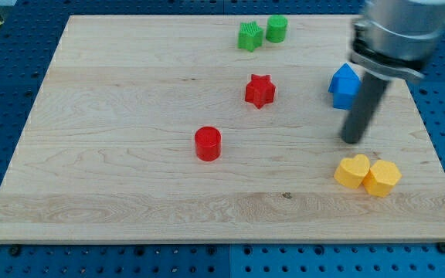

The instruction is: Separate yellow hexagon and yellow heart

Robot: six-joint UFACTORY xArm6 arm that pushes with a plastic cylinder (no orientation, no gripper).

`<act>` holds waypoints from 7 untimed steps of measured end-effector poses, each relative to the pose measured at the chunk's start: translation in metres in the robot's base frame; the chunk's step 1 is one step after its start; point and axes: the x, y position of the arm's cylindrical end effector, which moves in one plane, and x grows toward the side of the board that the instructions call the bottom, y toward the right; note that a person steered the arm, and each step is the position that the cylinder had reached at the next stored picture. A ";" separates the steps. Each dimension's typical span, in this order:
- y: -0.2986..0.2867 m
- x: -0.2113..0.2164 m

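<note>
The yellow heart (353, 171) and the yellow hexagon (382, 177) lie touching side by side at the view's lower right of the wooden board (130, 154); the heart is on the left. My tip (351, 140) rests on the board just above the heart, a short gap away from it. The dark rod rises up and to the right from the tip to the arm's grey body at the view's top right.
A blue block (344, 85) sits just above my tip, partly behind the rod. A red star (259, 90) and a red cylinder (207, 144) lie mid-board. A green star-like block (249, 36) and a green cylinder (276, 28) sit at the top.
</note>
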 end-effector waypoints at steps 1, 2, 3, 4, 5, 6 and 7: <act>0.067 0.036; 0.086 0.060; 0.074 0.060; 0.024 0.071; 0.009 0.075; 0.007 0.070; -0.019 0.059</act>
